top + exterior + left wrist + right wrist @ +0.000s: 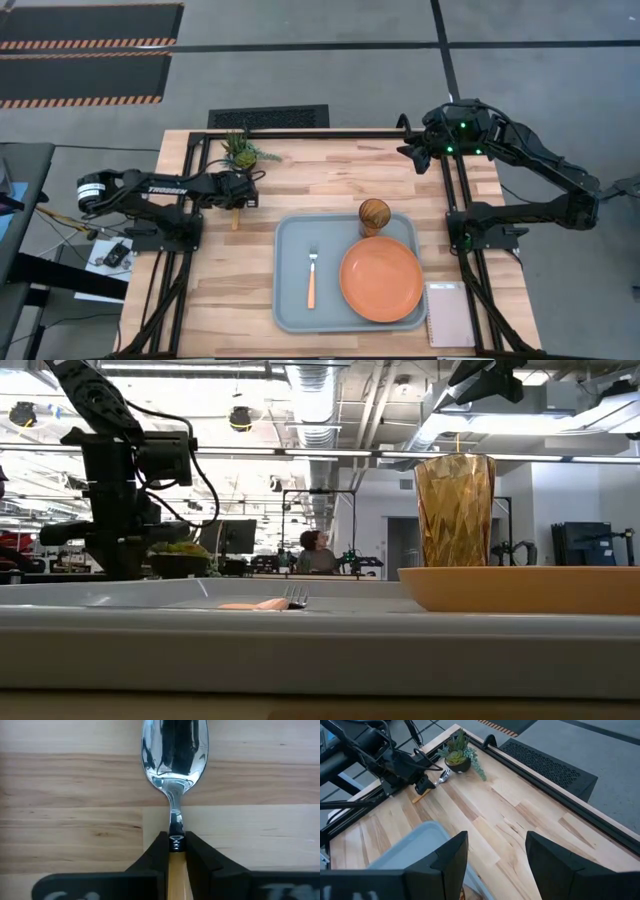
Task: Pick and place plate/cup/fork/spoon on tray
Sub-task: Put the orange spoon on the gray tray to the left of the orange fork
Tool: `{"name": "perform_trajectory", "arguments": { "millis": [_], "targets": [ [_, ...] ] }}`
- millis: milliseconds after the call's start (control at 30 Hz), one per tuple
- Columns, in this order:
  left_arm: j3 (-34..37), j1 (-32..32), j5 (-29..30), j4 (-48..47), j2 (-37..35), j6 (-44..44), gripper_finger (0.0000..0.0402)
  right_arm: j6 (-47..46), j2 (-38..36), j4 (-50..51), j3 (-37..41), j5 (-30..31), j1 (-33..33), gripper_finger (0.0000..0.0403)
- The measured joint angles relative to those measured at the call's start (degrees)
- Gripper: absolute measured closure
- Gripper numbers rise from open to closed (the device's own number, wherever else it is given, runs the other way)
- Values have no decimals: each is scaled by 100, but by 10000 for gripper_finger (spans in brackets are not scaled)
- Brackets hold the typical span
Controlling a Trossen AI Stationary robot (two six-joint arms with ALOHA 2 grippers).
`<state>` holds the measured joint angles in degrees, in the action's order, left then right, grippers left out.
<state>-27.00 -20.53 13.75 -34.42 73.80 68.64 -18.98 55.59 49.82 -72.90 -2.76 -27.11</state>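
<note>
Left gripper (240, 192): near the desk's left edge, toward the far-left corner, low over the wood. Clenched on the spoon (175, 750); the left wrist view shows both fingers (155, 851) pinching the orange handle just behind the silver neck, bowl pointing away from the gripper.

Spoon: on or just above the desk beside the plant (243, 150), outside the tray. Whether it has left the wood cannot be told.

Risk, spoon: the grip sits at the neck end of a slim handle, so the long handle end may swing or slip once raised. The bowl lies near the plant pot; a careless lift could catch the leaves.

Tray (292, 300): centre of the desk toward the near edge. Holds the fork (311, 279), the plate (381, 279) and the cup (373, 214), the cup at the tray's far edge by the plate.

Risk, tray: free room lies mostly left of the fork and between fork and plate. A low approach may strike the raised rim; a drop too far right may land the spoon on the fork or plate.

Notepad (450, 313): just off the tray's right side, near the near-right corner.

Right gripper (418, 152): raised at the far-right corner, released, fingers spread, holding nothing.
</note>
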Motion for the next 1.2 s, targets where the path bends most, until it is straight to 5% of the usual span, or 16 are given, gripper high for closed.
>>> {"name": "perform_trajectory", "arguments": {
  "millis": [567,767,967,1200],
  "targets": [
    [-968,373,-778,-53,13,279,365,107,2,140,2,-9,0,182],
    [-1427,1337,-670,-61,7,1180,369,158,2,186,2,-15,0,182],
    [-1868,2707,136,26,82,2654,365,290,2,202,2,-17,1,182],
    [-2605,3834,631,298,997,3644,369,304,2,231,2,-25,4,182]
  ]
}}
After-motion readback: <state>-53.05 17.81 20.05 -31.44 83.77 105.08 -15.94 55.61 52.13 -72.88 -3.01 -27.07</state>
